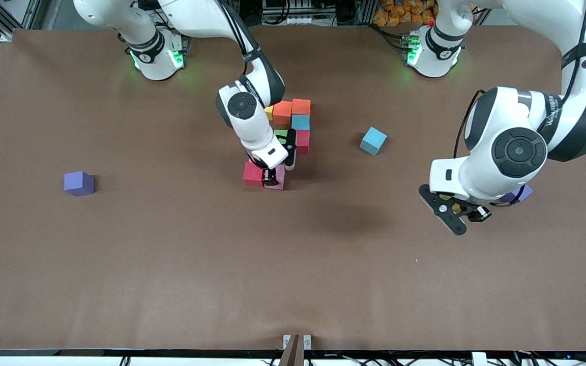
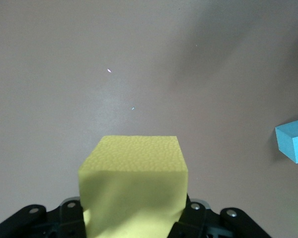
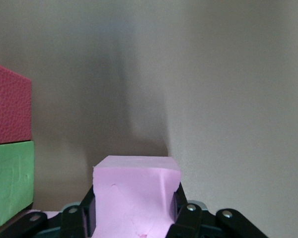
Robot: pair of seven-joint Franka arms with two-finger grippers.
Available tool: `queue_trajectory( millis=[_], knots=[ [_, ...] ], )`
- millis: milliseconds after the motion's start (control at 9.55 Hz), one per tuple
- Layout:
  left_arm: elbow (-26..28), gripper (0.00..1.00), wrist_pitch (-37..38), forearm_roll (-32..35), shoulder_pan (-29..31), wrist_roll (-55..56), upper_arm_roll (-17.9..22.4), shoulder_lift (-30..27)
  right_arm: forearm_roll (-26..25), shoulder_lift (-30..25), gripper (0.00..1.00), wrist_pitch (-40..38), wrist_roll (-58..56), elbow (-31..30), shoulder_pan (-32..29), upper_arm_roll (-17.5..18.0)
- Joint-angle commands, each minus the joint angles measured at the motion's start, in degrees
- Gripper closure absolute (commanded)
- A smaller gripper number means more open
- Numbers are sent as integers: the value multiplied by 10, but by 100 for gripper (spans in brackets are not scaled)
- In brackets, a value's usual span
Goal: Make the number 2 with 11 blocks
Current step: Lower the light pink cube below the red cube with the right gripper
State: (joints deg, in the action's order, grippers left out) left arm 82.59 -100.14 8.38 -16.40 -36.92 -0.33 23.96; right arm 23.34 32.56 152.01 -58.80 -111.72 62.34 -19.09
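Over bare table, left end effector grips yellow block; right end effector clamps pink block

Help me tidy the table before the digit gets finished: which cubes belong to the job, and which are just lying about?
In the job:
- partly built number 2
- pink cube in the right gripper
- yellow cube in the left gripper

Lying about:
- purple cube toward the right arm's end
- purple cube under the left arm
- loose light blue cube
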Motion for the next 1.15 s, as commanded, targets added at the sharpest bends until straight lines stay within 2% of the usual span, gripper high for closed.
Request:
queue_trajectory(
  millis=[0,314,419,524,733,1048],
  knots=[
    [2,100,8,14,1,-6,-1,-8,8,-11,95,17,-4,-17,3,0],
    [2,100,7,14,3,-6,-1,-8,10,-11,93,27,-4,-24,3,0],
    [2,100,7,14,3,-6,-1,-8,17,-10,83,26,-4,-24,3,0],
    [2,100,7,14,4,-6,0,-8,30,-8,61,26,-4,-24,4,0],
    [1,100,7,13,6,-6,-1,-8,40,-8,0,26,-4,-24,4,0],
    [1,100,7,13,8,-5,-1,-8,40,-9,0,24,-3,-21,5,0]
  ],
)
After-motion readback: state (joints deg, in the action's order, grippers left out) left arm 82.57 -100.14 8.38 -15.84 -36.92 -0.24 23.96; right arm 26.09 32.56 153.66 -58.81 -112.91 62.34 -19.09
